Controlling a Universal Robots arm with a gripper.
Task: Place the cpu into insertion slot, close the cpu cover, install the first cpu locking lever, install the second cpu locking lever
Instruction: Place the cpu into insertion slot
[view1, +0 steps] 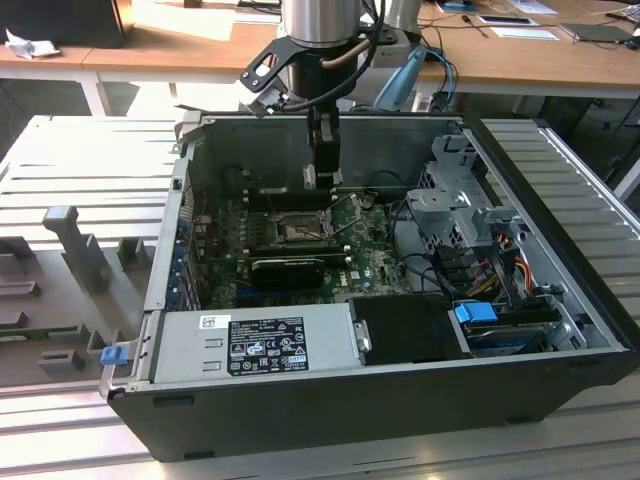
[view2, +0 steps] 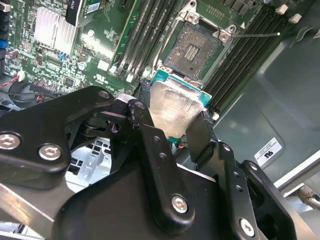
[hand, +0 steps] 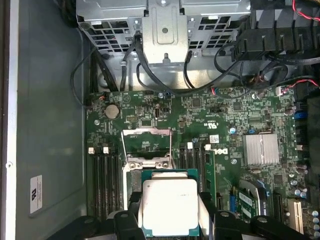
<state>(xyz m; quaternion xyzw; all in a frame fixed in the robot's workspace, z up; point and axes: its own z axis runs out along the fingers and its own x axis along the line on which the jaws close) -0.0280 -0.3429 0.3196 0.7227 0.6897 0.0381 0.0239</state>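
Ribbed grey surface (view1: 70, 160) carrying an open computer case (view1: 300, 400), with the green circuit board (hand: 210, 107) exposed inside. Step in hand: placing the cpu (hand: 169, 205), first of the four. The hand (hand: 170, 212) is closed on the cpu, its two fingers (hand: 129, 215) clamping opposite edges, metal top showing in the first wrist view. The cpu hangs above the circuit board, just beside the insertion slot (hand: 146, 144), whose recess lies bare. Judged need: cpu squared and level over the recess before release
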